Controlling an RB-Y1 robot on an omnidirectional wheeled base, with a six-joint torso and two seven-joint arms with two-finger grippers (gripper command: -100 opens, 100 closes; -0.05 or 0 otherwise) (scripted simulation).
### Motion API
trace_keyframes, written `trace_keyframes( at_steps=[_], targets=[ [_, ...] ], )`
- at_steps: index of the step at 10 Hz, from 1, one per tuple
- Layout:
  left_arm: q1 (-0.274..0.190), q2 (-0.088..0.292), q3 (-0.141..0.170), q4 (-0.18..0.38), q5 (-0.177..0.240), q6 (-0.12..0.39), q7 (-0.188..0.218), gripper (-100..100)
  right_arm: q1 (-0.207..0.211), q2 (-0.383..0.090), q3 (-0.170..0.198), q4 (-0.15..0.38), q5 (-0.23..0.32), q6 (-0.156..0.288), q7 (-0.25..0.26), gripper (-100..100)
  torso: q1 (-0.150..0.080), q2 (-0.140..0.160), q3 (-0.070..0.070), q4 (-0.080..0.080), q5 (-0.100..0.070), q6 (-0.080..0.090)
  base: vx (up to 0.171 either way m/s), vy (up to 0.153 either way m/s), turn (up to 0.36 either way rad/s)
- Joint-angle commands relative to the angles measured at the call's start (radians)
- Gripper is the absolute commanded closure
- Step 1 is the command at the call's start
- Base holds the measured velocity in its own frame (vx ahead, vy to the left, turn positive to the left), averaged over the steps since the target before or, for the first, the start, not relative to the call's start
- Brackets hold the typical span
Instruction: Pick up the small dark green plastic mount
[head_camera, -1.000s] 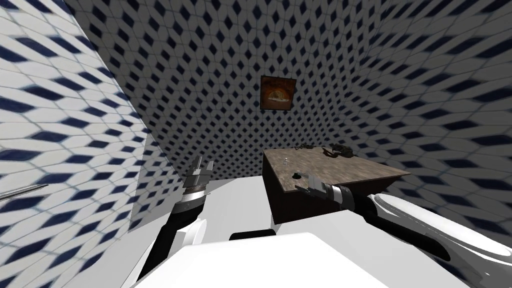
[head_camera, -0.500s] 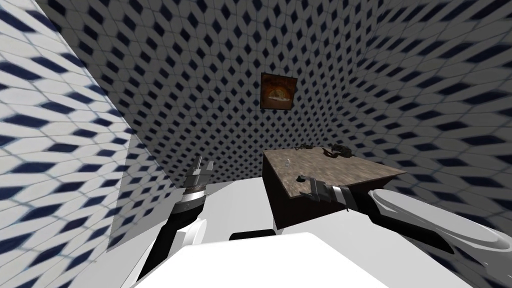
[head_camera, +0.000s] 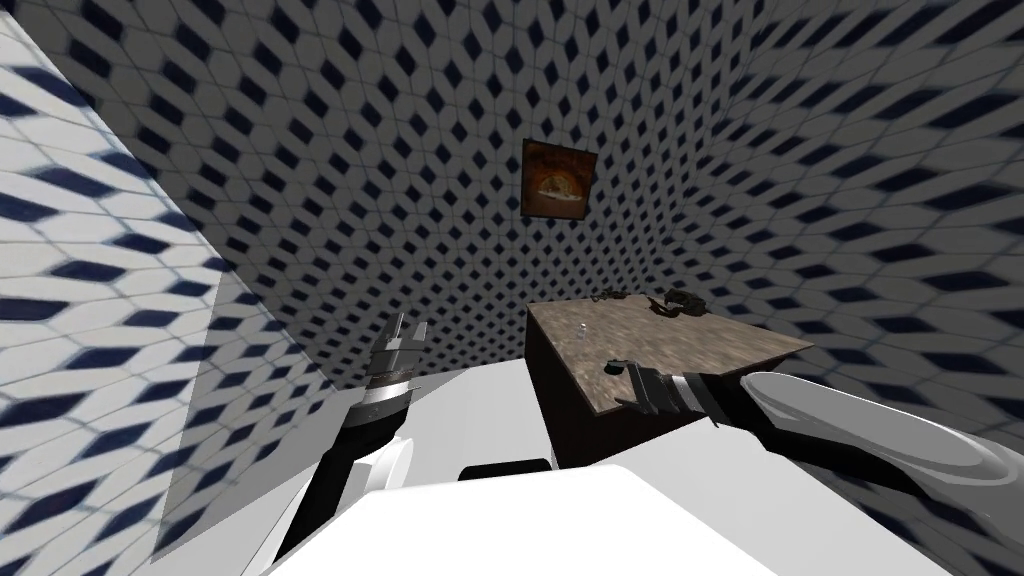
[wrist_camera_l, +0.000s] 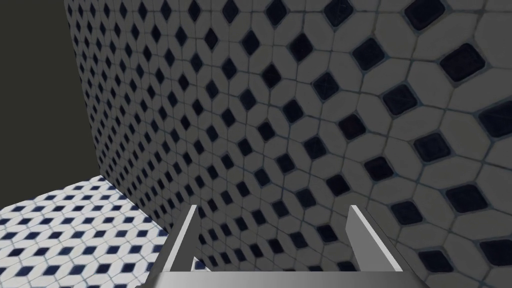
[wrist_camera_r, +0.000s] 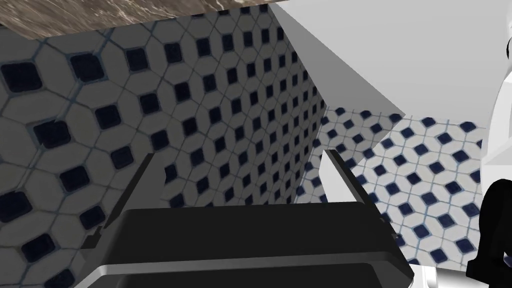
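Brown mottled table sits on the right. Left gripper hangs off to the left, fingers wide. Right gripper is at the table's near-left corner, also wide and empty. The small dark mount lies on the tabletop just beside it.

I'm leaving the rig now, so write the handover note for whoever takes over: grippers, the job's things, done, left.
Left gripper: open, empty, raised at my left, off the table.
Right gripper: open, empty, at the near edge of the brown mottled table, aimed past that edge at the tiled wall.
Small dark mount: seemingly the tiny dark piece lying on the tabletop beside the right gripper; colour unclear. Other dark clutter lies at the far end.
Done: right arm at the table, nothing gripped.
Left: straddle the piece, close, lift.
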Motion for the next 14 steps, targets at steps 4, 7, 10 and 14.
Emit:
trace_keyframes(
  at_steps=[4,7,10,14],
  targets=[
    [0.000,0.000,0.000,0.000,0.000,0.000,0.000,0,0.044,-0.091,0.017,0.048,0.128,-0.001,0.041,-100,-0.002,0.002,0.001,0.000,-0.001,0.000,0.127,0.044,-0.062],
    [0.000,0.000,0.000,0.000,0.000,0.000,0.000,0,0.065,-0.123,0.022,0.064,0.186,-0.002,0.054,-100,-0.002,0.000,0.000,0.000,-0.001,0.000,0.135,0.035,-0.048],
    [0.000,0.000,0.000,0.000,0.000,0.000,0.000,0,0.105,-0.176,0.036,0.094,0.271,-0.003,0.078,-100,-0.002,0.002,0.001,0.000,-0.001,0.000,0.134,0.029,-0.053],
    [0.000,0.000,0.000,0.000,0.000,0.000,0.000,0,0.159,-0.231,0.060,0.132,0.375,-0.004,0.108,-100,-0.005,0.001,0.000,0.000,-0.001,0.000,0.169,0.022,-0.060]
  ],
)
